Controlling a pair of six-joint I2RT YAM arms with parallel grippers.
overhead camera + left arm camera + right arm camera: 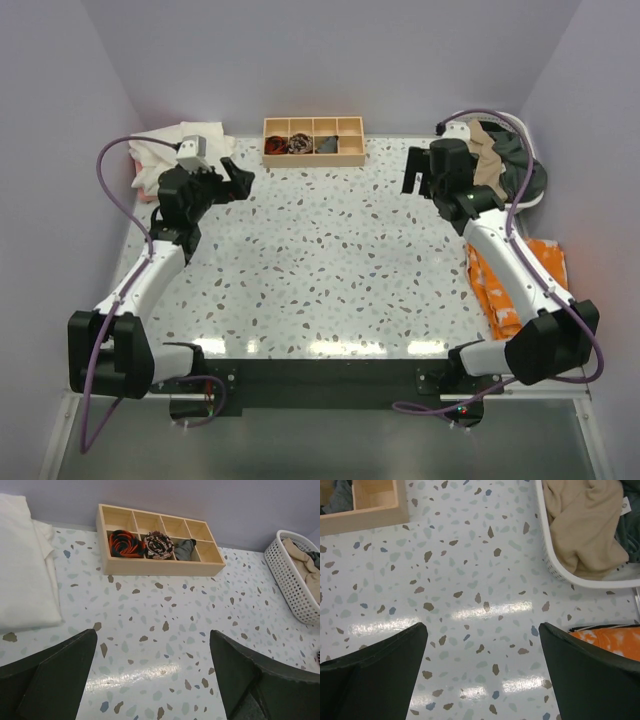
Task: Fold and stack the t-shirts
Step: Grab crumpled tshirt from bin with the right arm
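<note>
A folded cream-white t-shirt (185, 142) lies at the far left of the table; it fills the left of the left wrist view (25, 575). A tan-beige t-shirt (487, 160) and a dark green one (522, 165) are bunched in a white basket (535, 195) at the far right; the tan one shows in the right wrist view (582, 522). My left gripper (240, 182) is open and empty above bare table right of the cream shirt. My right gripper (418, 172) is open and empty above the table left of the basket.
A wooden divided tray (313, 141) with small dark rolled items stands at the back centre. An orange-and-white cloth (505, 280) lies under the right arm at the right edge. Lilac walls close the back and sides.
</note>
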